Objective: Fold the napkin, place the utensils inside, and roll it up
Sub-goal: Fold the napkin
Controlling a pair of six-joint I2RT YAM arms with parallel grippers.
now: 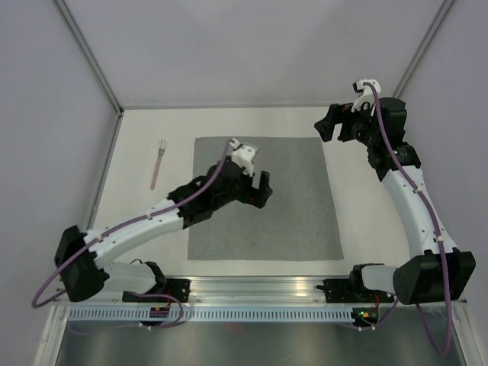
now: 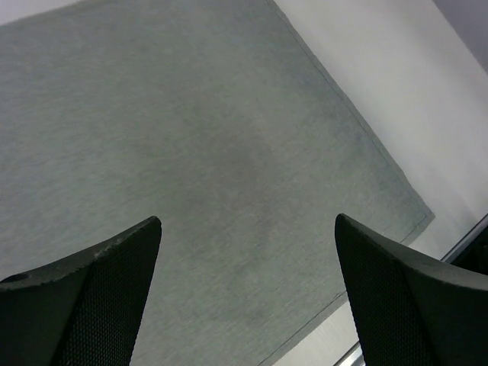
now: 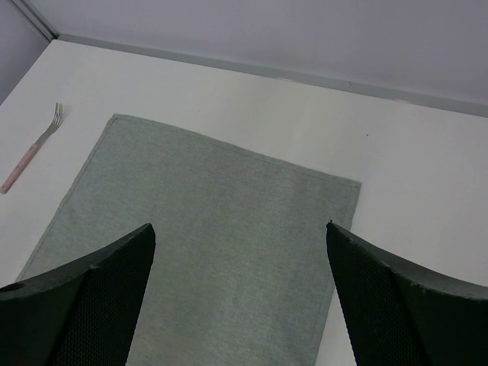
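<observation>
The grey napkin [image 1: 263, 200] lies flat and unfolded in the middle of the white table; it also shows in the left wrist view [image 2: 198, 152] and the right wrist view [image 3: 206, 229]. A fork with a pink handle [image 1: 157, 165] lies on the table left of the napkin, and shows in the right wrist view [image 3: 34, 149]. My left gripper [image 1: 263, 189] is open and empty above the napkin's middle. My right gripper [image 1: 329, 126] is open and empty, raised near the napkin's far right corner.
Grey walls enclose the table on the left, back and right, with metal corner posts [image 1: 88, 53]. A slotted metal rail [image 1: 259, 311] carrying the arm bases runs along the near edge.
</observation>
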